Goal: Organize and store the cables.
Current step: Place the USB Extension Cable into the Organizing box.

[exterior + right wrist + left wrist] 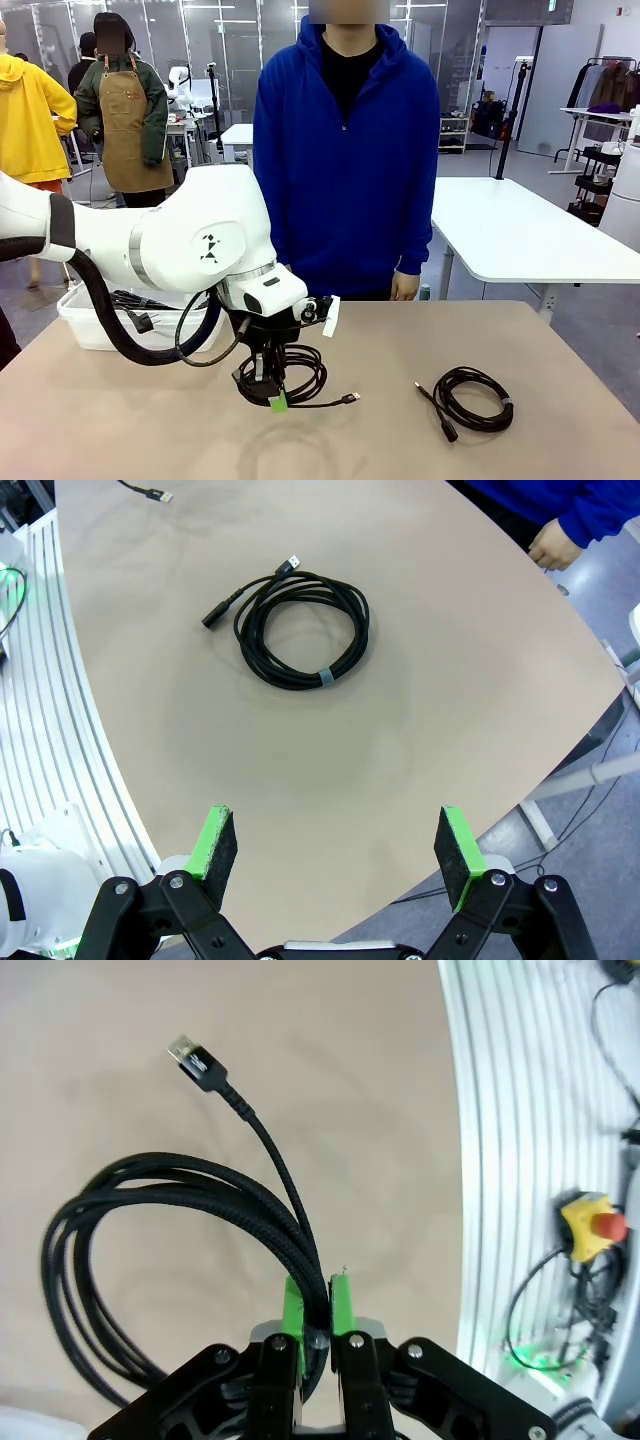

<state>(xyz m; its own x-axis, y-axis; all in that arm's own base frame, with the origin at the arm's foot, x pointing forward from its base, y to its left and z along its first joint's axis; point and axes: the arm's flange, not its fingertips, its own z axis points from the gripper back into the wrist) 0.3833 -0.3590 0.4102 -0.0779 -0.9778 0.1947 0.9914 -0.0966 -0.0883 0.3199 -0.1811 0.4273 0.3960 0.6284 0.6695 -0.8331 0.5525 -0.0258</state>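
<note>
Inside the tightly closed left claw (317, 1288) sits 1 cable coil (180, 1175); right claw (335, 822) gapes, empty.

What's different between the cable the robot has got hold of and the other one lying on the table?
The gripped cable is pinched between the green pads of the left end effector; the loose cable lies free on the table. The loose cable is bound by a pale band; the gripped cable shows one too, its loops splaying. Both are black coiled cords with plug tips.

A lab: glass partitions (230, 40), white worktables (520, 235), a red emergency-stop button (598, 1228).
</note>
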